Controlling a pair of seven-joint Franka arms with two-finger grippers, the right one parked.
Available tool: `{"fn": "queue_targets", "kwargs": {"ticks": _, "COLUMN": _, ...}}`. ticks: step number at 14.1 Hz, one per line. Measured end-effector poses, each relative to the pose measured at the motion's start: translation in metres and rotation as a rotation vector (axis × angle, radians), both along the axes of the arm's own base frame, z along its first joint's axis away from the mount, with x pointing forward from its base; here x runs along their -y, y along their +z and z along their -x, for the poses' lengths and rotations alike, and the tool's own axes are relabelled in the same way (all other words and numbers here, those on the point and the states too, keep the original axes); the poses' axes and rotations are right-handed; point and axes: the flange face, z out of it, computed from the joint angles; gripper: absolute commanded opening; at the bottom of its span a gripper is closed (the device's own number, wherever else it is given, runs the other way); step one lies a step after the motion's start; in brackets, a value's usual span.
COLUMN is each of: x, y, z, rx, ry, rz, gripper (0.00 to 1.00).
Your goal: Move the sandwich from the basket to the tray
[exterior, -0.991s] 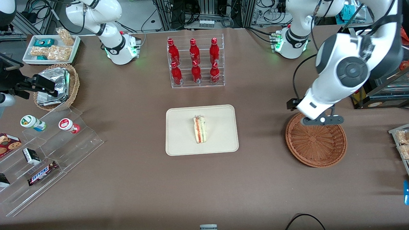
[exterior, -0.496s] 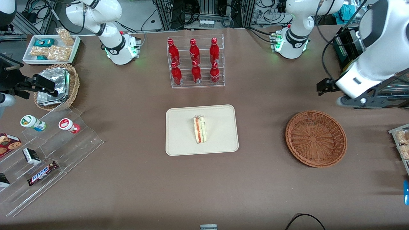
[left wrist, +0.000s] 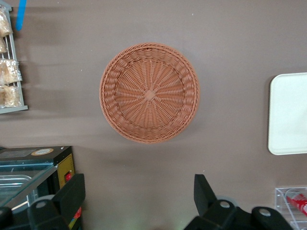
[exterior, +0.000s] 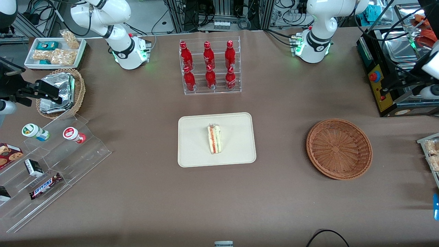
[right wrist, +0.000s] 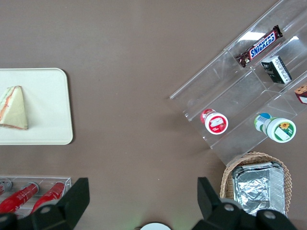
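Observation:
The sandwich [exterior: 214,139], a pale wedge with red and green layers, lies flat in the middle of the cream tray [exterior: 195,151]; it also shows in the right wrist view as the sandwich [right wrist: 13,108] on the tray [right wrist: 48,105]. The reddish-brown wicker basket [exterior: 339,148] holds nothing. My left gripper [left wrist: 139,196] hangs high over bare tablecloth, open, nothing between its fingers, a little farther from the front camera than the basket [left wrist: 149,92]. A corner of the tray [left wrist: 288,115] shows too.
A clear rack of red bottles [exterior: 210,67] stands farther back than the tray. Toward the parked arm's end are stepped acrylic shelves with snacks [exterior: 51,164], a tan basket of foil packets [exterior: 61,92] and a white tub [exterior: 55,51]. A black machine [exterior: 394,79] and a snack rack [exterior: 432,154] stand at the working arm's end.
The left arm has swung from over the basket's back rim up and away toward its own end of the table, almost leaving the front view. The sandwich has stayed on the tray.

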Motion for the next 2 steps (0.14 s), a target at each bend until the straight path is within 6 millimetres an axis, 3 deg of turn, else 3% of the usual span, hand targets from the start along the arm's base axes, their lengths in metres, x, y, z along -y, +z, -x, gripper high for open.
{"fn": "queue_targets", "kwargs": {"ticks": 2, "x": -0.0007, "y": 0.0013, "z": -0.0056, "rx": 0.006, "ry": 0.004, "rz": 0.022, "gripper": 1.0}}
